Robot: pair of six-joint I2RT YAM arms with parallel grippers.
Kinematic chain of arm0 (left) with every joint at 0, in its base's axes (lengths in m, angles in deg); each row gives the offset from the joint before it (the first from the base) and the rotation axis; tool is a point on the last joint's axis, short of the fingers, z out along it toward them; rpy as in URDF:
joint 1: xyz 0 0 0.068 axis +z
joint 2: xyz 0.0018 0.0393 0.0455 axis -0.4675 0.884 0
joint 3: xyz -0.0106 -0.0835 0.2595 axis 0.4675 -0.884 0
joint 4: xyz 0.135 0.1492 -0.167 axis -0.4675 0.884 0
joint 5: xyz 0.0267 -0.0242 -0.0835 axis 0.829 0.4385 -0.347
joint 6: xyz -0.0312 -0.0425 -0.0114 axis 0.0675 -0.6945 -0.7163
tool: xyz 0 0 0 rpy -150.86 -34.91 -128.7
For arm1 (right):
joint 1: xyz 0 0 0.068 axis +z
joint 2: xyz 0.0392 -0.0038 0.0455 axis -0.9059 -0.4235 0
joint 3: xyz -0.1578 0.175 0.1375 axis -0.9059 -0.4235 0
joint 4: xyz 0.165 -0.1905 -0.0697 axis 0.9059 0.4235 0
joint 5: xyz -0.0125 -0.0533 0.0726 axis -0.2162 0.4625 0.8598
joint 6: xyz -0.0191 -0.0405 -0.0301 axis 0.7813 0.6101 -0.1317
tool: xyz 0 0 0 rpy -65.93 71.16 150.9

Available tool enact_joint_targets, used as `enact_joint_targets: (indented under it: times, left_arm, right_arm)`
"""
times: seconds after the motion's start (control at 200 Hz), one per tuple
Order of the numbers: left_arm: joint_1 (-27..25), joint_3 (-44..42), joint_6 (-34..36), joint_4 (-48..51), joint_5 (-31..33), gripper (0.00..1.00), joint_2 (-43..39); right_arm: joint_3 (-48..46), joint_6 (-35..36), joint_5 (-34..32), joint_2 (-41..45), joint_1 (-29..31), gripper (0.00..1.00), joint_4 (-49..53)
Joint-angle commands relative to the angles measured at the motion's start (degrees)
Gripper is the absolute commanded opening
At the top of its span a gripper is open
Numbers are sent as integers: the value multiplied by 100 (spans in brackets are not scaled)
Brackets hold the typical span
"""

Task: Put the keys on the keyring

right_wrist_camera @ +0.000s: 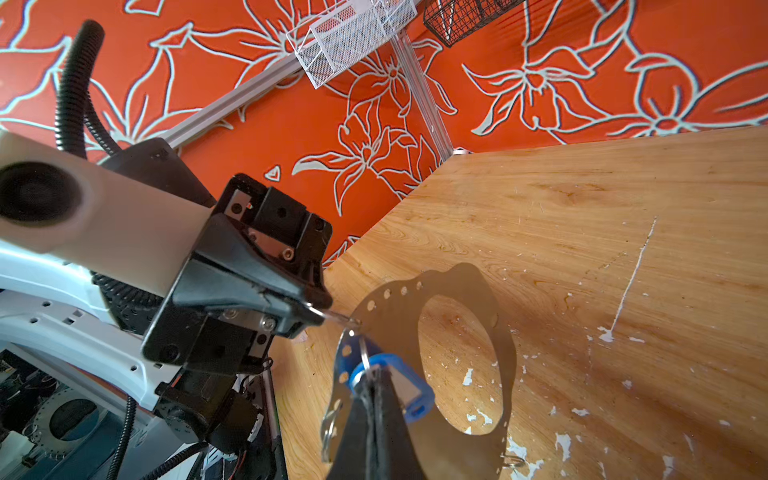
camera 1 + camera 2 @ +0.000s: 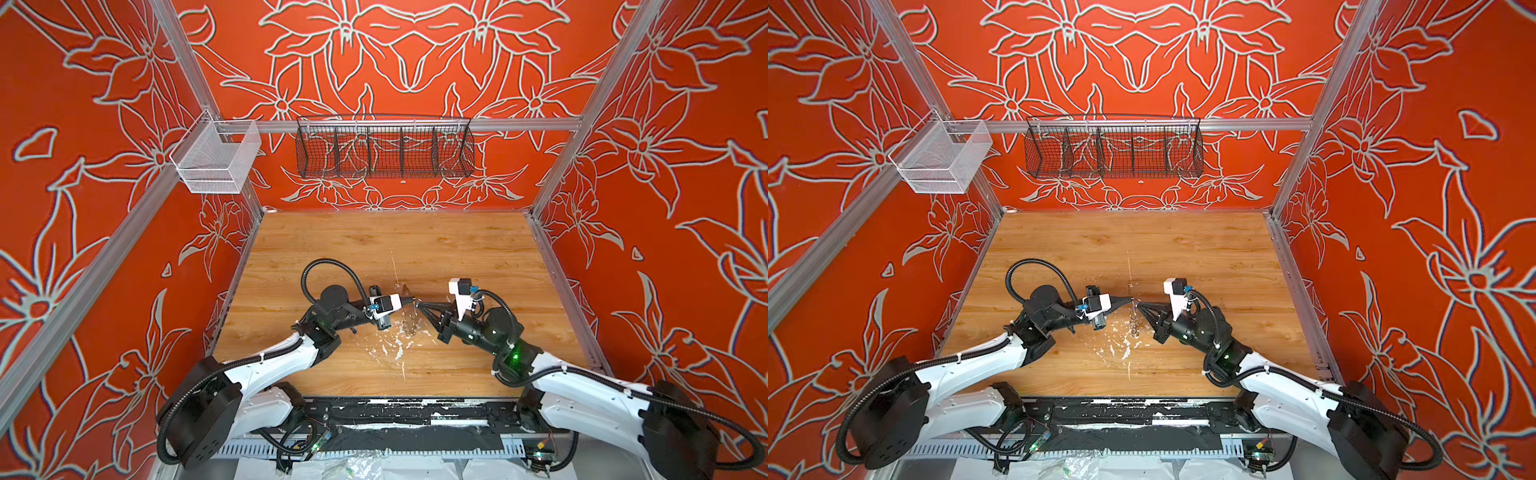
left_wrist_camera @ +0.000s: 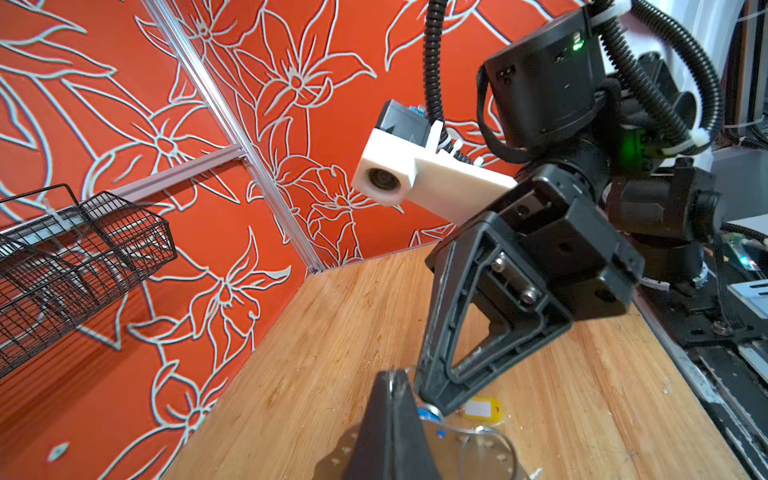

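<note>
As the two arms meet nose to nose over the middle of the wooden table (image 2: 457, 245), this is how it stands:

Left gripper (image 1: 320, 316): jaws pinched tight on a small metal split ring (image 1: 332, 316) at the edge of the keyring, seen in the right wrist view.
Right gripper (image 3: 432, 405): jaws pressed together, nipping the blue tag's own little ring.
Keyring (image 1: 457, 282): a flat grey-brown plate with a big hole and small holes along its rim, held up off the table between the two grippers; in both top views it is edge-on and hard to make out.
Blue key tag (image 1: 409, 392): right against the keyring's rim, at the right gripper's tips.
Yellow key tag (image 3: 482, 408): lying flat on the table, just beyond the right gripper in the left wrist view, apart from the keyring.
</note>
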State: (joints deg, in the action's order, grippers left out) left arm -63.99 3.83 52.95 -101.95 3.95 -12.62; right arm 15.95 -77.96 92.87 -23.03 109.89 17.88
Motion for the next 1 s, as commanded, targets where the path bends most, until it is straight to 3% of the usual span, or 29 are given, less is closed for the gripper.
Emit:
enact_joint_targets:
  times: [0.0, 0.135, 0.996]
  left_arm:
    - [-45, -6, 77, -325, -5, 0, -106]
    - [-51, 57, 20, -246, 136, 0, -82]
    - [-51, -116, 137, -419, -399, 0, -232]
  right_arm:
    - [26, -109, 159, 50, -49, 0, -302]
    - [-47, -109, 230, 110, -56, 0, -444]
    - [-56, -158, 103, 71, -106, 0, -331]
